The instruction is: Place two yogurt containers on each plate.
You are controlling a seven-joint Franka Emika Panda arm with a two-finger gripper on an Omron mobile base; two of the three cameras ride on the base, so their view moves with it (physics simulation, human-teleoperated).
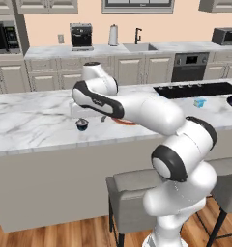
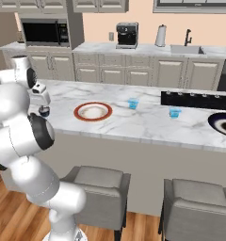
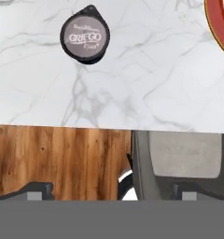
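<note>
We are seeing the dark navy yogurt cup [image 3: 85,34] standing upright on the marble counter [image 3: 146,79], its pale grey lid printed with letters, well apart from the red-rimmed plate [image 3: 218,25]. Our gripper [image 3: 112,192] is hanging spread wide, holding nothing.

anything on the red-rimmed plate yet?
No. In the right base view the red-rimmed plate is bare. The dark yogurt cup sits on the counter beside it; the arm hides most of the plate from the left.

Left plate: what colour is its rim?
Red-orange around a white centre; the plate shows best in the right base view.
</note>
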